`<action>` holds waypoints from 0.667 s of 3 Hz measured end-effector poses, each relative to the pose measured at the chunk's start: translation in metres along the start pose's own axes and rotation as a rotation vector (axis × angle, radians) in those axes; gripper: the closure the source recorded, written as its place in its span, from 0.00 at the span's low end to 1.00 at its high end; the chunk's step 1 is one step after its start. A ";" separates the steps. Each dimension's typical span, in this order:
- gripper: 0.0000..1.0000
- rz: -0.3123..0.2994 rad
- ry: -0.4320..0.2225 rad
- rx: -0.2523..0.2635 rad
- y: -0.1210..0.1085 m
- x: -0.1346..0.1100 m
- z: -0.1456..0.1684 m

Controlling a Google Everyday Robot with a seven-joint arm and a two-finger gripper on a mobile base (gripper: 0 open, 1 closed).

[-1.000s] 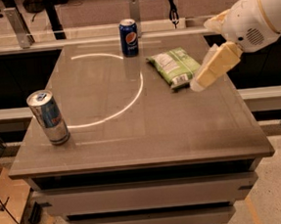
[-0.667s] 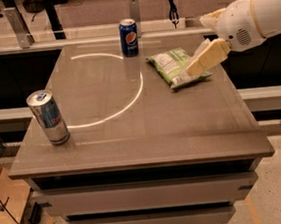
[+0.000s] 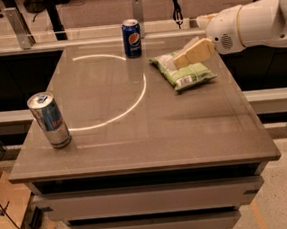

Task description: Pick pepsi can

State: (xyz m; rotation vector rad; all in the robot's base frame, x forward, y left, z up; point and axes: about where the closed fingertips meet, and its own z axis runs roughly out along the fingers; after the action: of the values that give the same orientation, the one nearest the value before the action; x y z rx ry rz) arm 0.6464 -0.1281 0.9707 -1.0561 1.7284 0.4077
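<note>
- Gripper closes on target: the gripper (image 3: 182,57) hangs over the far right part of the bag (image 3: 182,70), carried on the white arm (image 3: 248,24) that reaches in from the right.
- Against the picture from 1 second ago, it has swung left and back, from off the bag's right edge to above the bag itself.
- That cuts the gap to the can (image 3: 132,38), which stands upright to the left of the bag and beyond it, by the far edge of the table (image 3: 160,135).
- The gripper is apart from the can and holds nothing; it is set wide open.
- Judged from this, the task is at the approach stage: reach under way, grasp not yet begun.
- Nothing else differs from the earlier view: the can, the bag and the tall can (image 3: 49,119), well to the left of the bag and nearer the front, sit where they were.
- The likely next need is more leftward travel past the bag, without brushing it.
</note>
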 end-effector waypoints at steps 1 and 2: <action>0.00 0.076 -0.058 0.000 -0.012 0.006 0.029; 0.00 0.132 -0.063 -0.015 -0.031 0.020 0.086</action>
State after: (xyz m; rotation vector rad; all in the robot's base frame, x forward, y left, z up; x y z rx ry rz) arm 0.7199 -0.0954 0.9236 -0.9326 1.7461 0.5322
